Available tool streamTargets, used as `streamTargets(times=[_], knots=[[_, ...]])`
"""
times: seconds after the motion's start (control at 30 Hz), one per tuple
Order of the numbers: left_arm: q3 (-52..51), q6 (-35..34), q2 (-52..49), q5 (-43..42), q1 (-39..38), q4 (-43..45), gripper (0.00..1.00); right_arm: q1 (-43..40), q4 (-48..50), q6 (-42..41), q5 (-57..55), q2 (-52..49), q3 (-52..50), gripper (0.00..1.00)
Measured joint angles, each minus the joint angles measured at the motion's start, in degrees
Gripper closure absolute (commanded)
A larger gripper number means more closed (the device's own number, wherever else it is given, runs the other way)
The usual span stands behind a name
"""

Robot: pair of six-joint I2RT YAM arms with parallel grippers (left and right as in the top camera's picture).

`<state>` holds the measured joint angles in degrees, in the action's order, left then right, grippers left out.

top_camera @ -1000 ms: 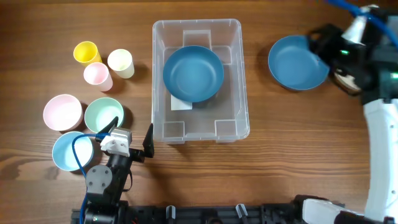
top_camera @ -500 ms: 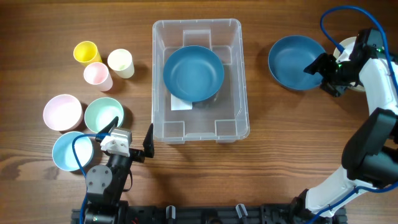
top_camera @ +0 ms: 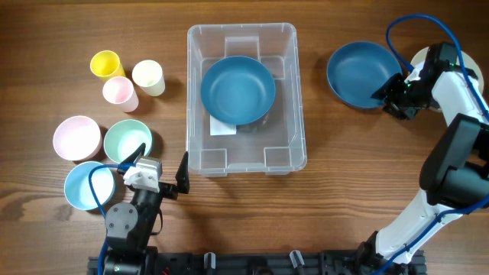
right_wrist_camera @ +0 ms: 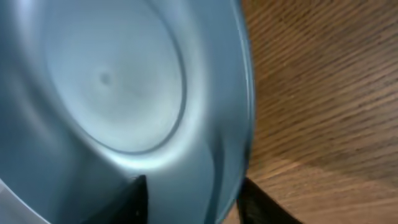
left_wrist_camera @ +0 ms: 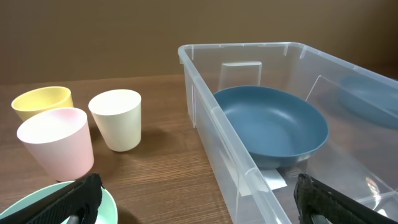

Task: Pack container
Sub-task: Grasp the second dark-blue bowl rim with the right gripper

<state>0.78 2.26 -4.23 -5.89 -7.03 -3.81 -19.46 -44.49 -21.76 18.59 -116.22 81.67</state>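
Observation:
The clear plastic container (top_camera: pixel 299 114) stands at the table's middle, with a dark blue bowl (top_camera: pixel 238 90) lying in it over the white label; the left wrist view shows its wall (left_wrist_camera: pixel 208 127) and that bowl (left_wrist_camera: pixel 273 121). A second dark blue bowl (top_camera: pixel 359 72) lies on the table to the right. My right gripper (top_camera: pixel 391 95) is at its right rim, one finger inside and one outside, closing on the rim (right_wrist_camera: pixel 193 199). The bowl (right_wrist_camera: pixel 112 81) fills that view. My left gripper (top_camera: pixel 162 164) is open and empty at the container's front left corner (left_wrist_camera: pixel 196 205).
Yellow (top_camera: pixel 106 64), pink (top_camera: pixel 120 92) and cream (top_camera: pixel 148 76) cups stand at the left rear. Pink (top_camera: pixel 76 137), mint green (top_camera: pixel 127 140) and light blue (top_camera: pixel 85 185) bowls sit front left, next to my left arm.
My right arm has come down from the far right corner to the second blue bowl's rim, and the bowl has shifted slightly left. The left arm has not moved.

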Motion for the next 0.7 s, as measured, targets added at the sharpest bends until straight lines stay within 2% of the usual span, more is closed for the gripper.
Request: streamTargets(times=[0.1, 0.2, 0.23, 0.57, 0.7], knots=[[0.0, 0.0, 0.0, -0.02, 0.0, 0.0, 0.0, 0.0, 1.99, -0.28, -0.17, 0.0, -0.96, 0.61], [0.02, 0.0, 0.0, -0.02, 0.0, 0.0, 0.0, 0.0, 3.48, -1.29, -0.94, -0.02, -2.45, 0.83], [0.0, 0.0, 0.0, 0.0, 0.0, 0.0, 0.0, 0.0, 3.98, -1.62, -1.11, -0.04, -3.06, 0.96], [0.0, 0.0, 0.0, -0.02, 0.0, 0.0, 0.0, 0.02, 2.47, -1.99, -2.36, 1.49, -4.33, 0.96], [0.0, 0.0, 0.0, -0.02, 0.0, 0.0, 0.0, 0.02, 0.61, -1.92, -2.56, 8.85, -5.16, 0.96]])
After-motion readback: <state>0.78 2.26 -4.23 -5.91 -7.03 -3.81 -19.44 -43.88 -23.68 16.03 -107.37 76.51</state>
